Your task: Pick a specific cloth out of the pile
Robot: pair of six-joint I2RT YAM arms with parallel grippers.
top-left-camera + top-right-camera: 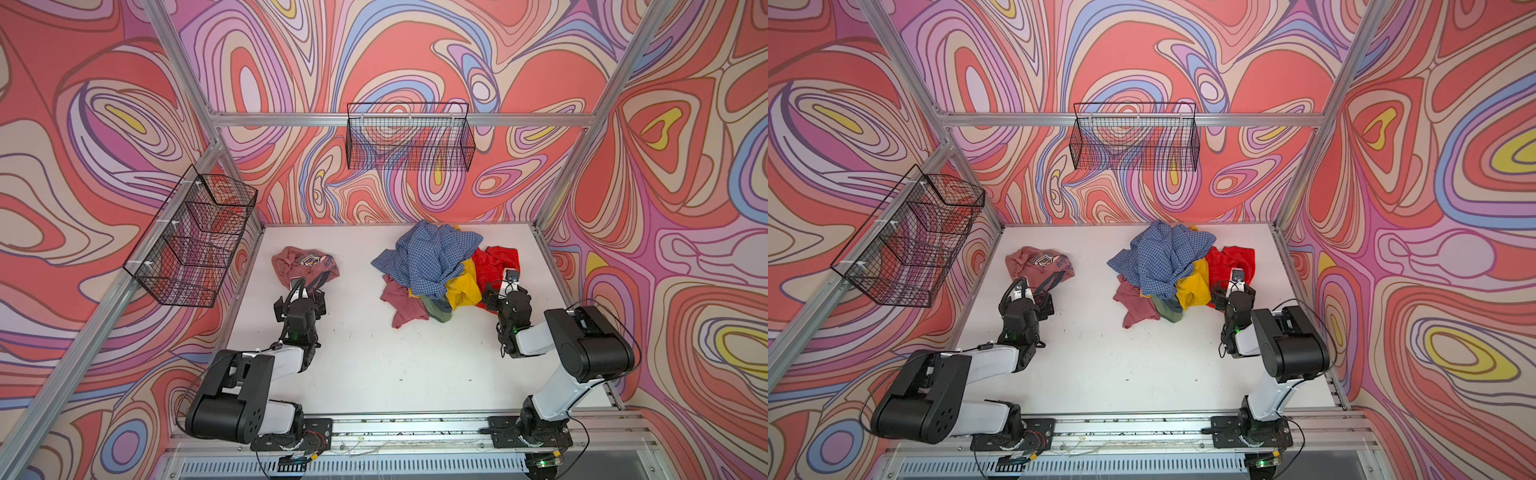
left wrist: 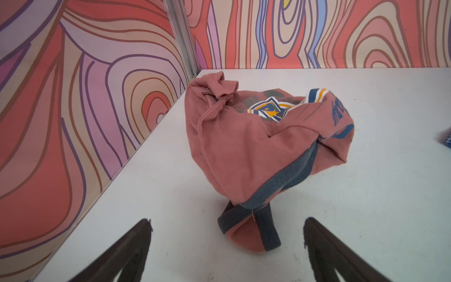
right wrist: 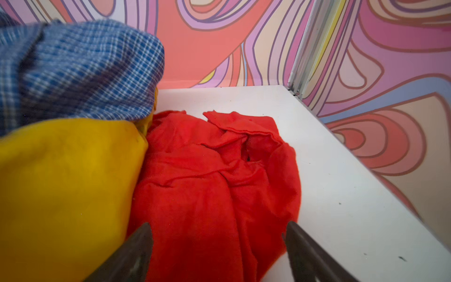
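The cloth [image 1: 305, 264] [image 1: 1038, 264] is a salmon-pink T-shirt with a blue and yellow emblem and grey-blue trim. It lies crumpled by itself at the table's back left, apart from the pile [image 1: 432, 266] [image 1: 1167, 266]. My left gripper [image 1: 305, 289] [image 1: 1034, 291] [image 2: 227, 221] stands open at the cloth's [image 2: 244, 146] near edge, with a loop of trim on the table between its fingers. My right gripper [image 1: 505, 289] [image 1: 1231, 286] [image 3: 218, 224] is open over the pile's bright red cloth [image 3: 214, 171], next to a yellow piece [image 3: 68, 183] and the blue checked shirt [image 3: 73, 73].
A plain rose cloth [image 1: 401, 299] and an olive piece [image 1: 440, 309] spill from the pile's front. Wire baskets hang on the back wall [image 1: 409, 137] and the left wall [image 1: 195, 241]. Aluminium posts stand at the table's [image 1: 374, 353] back corners.
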